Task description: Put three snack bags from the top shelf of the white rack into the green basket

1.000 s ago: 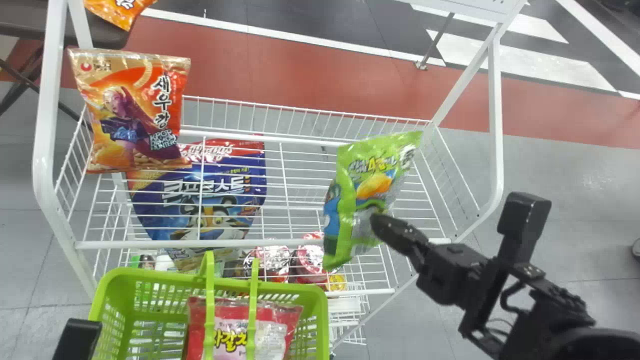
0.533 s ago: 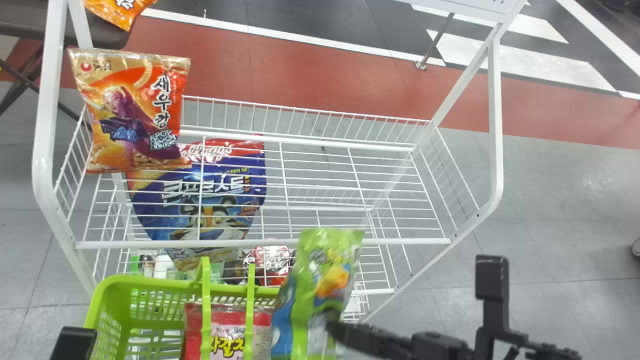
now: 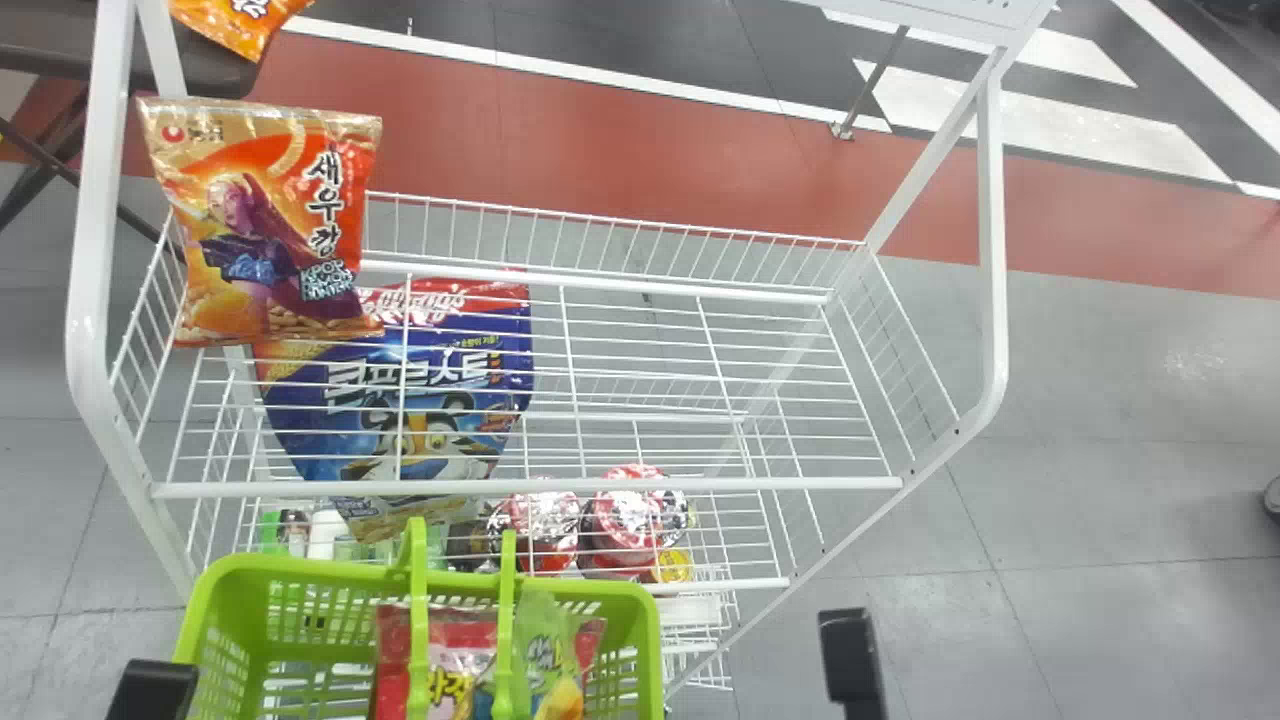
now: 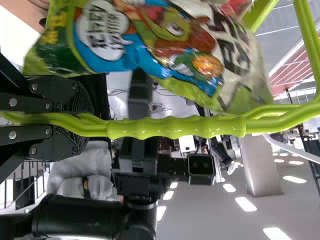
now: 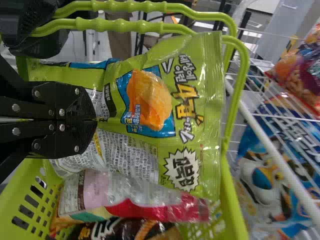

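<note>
My left gripper (image 3: 150, 690) is at the head view's bottom left; in the left wrist view the left gripper (image 4: 82, 117) is shut on the handles (image 4: 175, 127) of the green basket (image 3: 205, 600). At the bottom edge stands the right gripper (image 3: 852, 660); in its wrist view the right gripper (image 5: 94, 120) pinches a green snack bag (image 5: 150, 105). That bag (image 3: 548, 650) hangs at the basket's opening beside the handles. Below it a red and pink bag (image 5: 95, 192) lies in the basket, with a dark bag (image 5: 130, 230) beside it.
On the left of the white rack's top shelf (image 3: 640, 487) leans an orange snack bag (image 3: 260, 230). A blue cereal bag (image 3: 420, 400) and red-lidded cups (image 3: 625, 515) show through the wires below. Another orange bag (image 3: 240, 20) lies on a dark seat behind.
The green bag, in my right gripper, has come from above the rack's right side down and leftward to the basket. The basket has shifted slightly.
</note>
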{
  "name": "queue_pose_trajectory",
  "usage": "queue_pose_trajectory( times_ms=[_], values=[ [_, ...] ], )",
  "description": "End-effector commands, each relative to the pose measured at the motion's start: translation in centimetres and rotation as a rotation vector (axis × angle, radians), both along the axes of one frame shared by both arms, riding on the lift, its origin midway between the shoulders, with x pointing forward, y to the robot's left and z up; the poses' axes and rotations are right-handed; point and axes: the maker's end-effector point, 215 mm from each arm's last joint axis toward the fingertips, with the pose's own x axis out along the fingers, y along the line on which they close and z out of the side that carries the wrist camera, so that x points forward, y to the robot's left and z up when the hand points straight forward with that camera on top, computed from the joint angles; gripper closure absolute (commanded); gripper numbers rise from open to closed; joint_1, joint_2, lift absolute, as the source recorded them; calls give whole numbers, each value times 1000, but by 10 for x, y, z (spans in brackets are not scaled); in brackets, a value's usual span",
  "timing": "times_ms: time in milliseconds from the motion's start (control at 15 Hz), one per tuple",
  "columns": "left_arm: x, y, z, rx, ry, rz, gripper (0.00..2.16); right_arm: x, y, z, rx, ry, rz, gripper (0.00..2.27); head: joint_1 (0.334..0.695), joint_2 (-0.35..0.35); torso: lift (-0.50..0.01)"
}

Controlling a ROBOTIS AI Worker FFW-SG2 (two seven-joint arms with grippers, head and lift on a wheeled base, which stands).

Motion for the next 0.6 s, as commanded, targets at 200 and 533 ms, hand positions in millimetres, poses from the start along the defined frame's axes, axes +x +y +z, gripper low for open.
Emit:
queue_pose_trajectory(
  times_ms=[200,533],
  values=[
    [-7,1,1,-1,13,-1,2142,-22,-23,-54,-160,114,-7,2155,695,-350,0],
    [-13,-7,1,1,14,-20,2142,-4,-2,-53,-181,-10,37,1288,695,-350,0]
  ],
)
